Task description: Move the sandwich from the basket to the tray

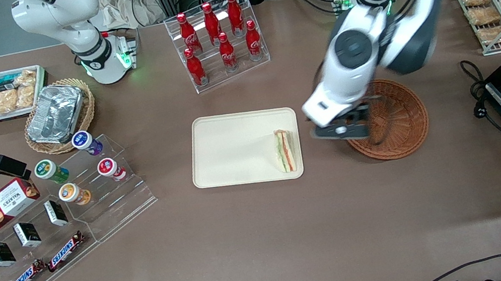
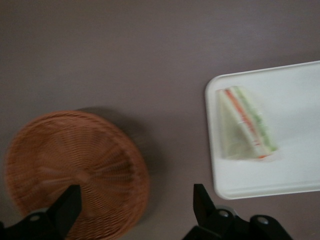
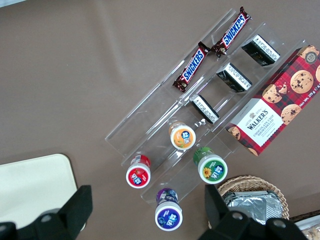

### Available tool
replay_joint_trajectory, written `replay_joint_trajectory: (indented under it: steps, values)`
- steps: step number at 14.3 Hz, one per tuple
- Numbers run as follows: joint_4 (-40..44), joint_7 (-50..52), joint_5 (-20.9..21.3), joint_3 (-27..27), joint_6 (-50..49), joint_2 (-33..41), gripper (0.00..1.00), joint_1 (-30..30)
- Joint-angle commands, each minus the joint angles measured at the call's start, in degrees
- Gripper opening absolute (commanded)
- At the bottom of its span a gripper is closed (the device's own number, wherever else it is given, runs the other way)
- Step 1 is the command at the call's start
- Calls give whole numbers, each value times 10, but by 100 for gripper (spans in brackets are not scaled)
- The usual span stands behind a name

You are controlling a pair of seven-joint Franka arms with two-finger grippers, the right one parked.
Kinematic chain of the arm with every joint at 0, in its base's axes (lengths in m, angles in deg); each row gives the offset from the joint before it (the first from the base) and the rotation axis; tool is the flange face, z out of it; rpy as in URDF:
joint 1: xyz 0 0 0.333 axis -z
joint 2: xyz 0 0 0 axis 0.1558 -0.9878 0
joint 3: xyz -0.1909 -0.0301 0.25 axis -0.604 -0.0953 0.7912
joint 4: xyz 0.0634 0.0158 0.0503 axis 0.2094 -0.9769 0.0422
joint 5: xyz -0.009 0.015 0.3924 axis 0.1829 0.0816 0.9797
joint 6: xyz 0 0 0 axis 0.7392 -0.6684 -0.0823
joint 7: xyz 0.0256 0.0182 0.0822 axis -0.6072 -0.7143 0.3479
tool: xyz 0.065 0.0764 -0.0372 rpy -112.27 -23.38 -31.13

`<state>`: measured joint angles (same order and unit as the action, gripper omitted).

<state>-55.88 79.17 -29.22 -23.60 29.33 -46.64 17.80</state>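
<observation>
Sandwich (image 1: 285,150), pale wedge with orange-green layers, lies on tray (image 1: 231,148) edge nearest basket (image 1: 395,120); claw (image 1: 342,132) empty, fingers apart, over basket rim.

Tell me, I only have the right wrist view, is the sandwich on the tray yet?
Observer: Yes, the sandwich lies on the tray, at its edge nearest the basket.
Operator: Anything left in the basket?
Observer: No, only bare wicker shows.
Operator: Where's the gripper?
Observer: The gripper is open and holds nothing, above the table between basket and tray.
</observation>
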Motion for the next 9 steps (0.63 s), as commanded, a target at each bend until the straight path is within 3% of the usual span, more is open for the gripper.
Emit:
replay_joint_trajectory:
  steps: [1, 9]
  values:
    - [-13, -29, 14, -5, -59, 62, 99, -51]
    - [-4, -40, 2, -8, -83, 118, 100, -188]
